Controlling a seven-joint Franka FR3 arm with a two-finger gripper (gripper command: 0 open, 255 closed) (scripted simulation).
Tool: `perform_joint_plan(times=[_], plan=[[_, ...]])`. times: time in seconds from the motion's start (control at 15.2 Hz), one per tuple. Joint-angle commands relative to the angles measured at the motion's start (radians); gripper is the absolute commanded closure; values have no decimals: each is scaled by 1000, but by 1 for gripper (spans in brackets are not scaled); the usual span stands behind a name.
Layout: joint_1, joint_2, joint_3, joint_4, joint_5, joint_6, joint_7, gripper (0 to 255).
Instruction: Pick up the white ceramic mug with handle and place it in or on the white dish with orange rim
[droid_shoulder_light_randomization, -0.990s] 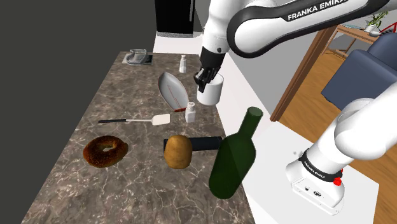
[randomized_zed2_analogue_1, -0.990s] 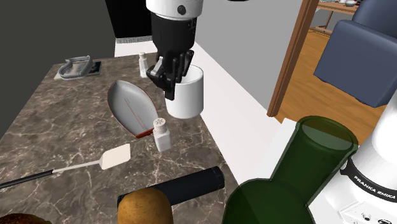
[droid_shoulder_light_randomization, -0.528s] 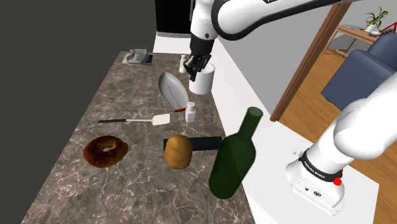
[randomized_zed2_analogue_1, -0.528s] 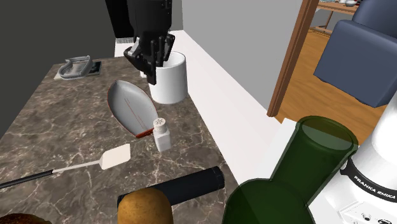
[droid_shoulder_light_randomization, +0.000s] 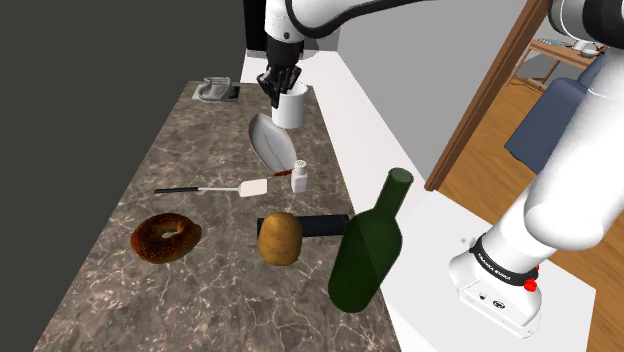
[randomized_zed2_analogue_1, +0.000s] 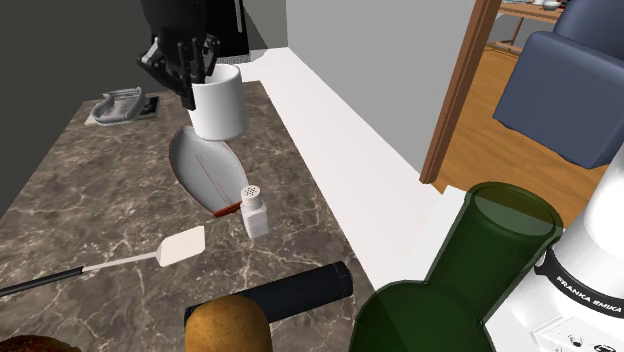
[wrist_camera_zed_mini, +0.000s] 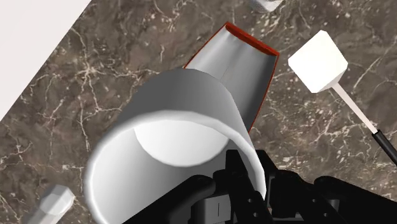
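The white mug (droid_shoulder_light_randomization: 290, 108) hangs upright over the far end of the dish (droid_shoulder_light_randomization: 272, 142), a tilted grey-white oval with a red-orange rim on the marble counter. My black gripper (droid_shoulder_light_randomization: 277, 86) is shut on the mug's wall from above, one finger inside the rim. In the second exterior view the mug (randomized_zed2_analogue_1: 220, 108) sits just past the dish (randomized_zed2_analogue_1: 205, 170), with the gripper (randomized_zed2_analogue_1: 184, 72) at its left rim. From the wrist, the mug (wrist_camera_zed_mini: 178, 121) gapes close up, and the dish (wrist_camera_zed_mini: 238, 70) lies beyond it. No handle shows.
A salt shaker (droid_shoulder_light_randomization: 299, 176) stands at the dish's near tip, next to a white spatula (droid_shoulder_light_randomization: 215, 188). Nearer the stand are a bagel (droid_shoulder_light_randomization: 165, 238), a brown potato (droid_shoulder_light_randomization: 280, 237), a black cylinder (droid_shoulder_light_randomization: 322, 225) and a tall green bottle (droid_shoulder_light_randomization: 370, 250). A grey object (droid_shoulder_light_randomization: 215, 90) sits at the far corner.
The gripper has carried the mug toward the shoulder view's upper left, from beside the dish at the counter's edge to above the dish's far end.
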Motion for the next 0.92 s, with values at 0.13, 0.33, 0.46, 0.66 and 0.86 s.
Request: perform_joint_plan(times=[0.13,0.33,0.46,0.66,0.86], plan=[[32,185,-15,267,-61,-93,2,255],[63,308,-28,461,-92,-167,-8,255],[60,307,-30,432,-93,-139,-5,255],[56,308,-31,393,-95,-100,-1,255],[53,311,-33,357,-98,-62,4,255]])
